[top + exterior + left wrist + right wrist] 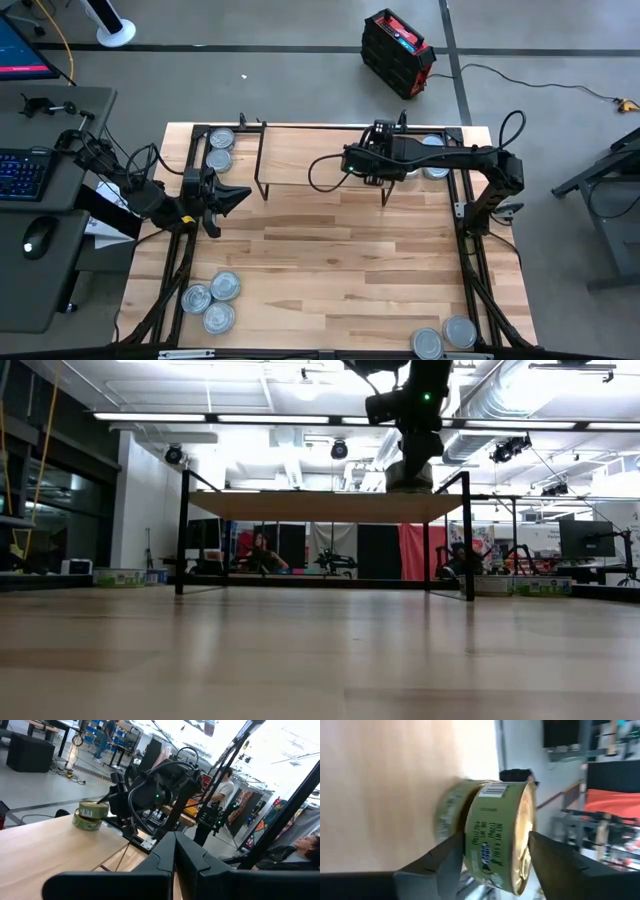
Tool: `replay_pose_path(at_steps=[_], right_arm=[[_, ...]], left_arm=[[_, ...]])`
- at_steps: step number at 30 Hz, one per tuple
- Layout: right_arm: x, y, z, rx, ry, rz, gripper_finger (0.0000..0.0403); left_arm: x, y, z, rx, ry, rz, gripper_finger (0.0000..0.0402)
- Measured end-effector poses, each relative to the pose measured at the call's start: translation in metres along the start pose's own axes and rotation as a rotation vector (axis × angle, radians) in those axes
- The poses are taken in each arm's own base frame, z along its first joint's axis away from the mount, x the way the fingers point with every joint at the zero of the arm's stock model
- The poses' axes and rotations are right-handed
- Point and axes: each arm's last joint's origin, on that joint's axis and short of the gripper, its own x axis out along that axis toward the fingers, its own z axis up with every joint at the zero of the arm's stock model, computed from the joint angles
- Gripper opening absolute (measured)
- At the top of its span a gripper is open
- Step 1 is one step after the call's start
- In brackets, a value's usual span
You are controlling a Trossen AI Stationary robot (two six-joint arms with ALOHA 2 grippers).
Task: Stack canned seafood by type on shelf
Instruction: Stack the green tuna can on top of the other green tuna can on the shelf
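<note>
We see a low light-wood shelf on thin black wire legs (300,155) at the worktop's far edge. Two silver-lidded round tins (220,147) sit beside its left end, two more (436,160) at its right end. In the right wrist view, two green-labelled gold-lidded tins (495,835) are stacked. Three silver tins (212,302) lie near the front left, two (445,336) front right.
</note>
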Motion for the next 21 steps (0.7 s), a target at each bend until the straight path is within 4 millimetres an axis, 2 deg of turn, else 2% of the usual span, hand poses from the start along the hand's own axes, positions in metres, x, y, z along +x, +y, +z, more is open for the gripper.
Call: replay_pose_path(at_steps=[7, 21], right_arm=[[-0.0024, 0.0016, -0.0037, -0.027, 0.024, -0.003, 0.0257], [-0.0044, -0.0009, -0.0034, -0.017, 0.013, -0.035, 0.0259]], left_arm=[[0.0000, 0.0000, 0.0000, 0.000, 0.000, 0.000, 0.0001], [-0.0005, -0.0004, -0.0002, 0.000, 0.002, -0.004, 0.0001]])
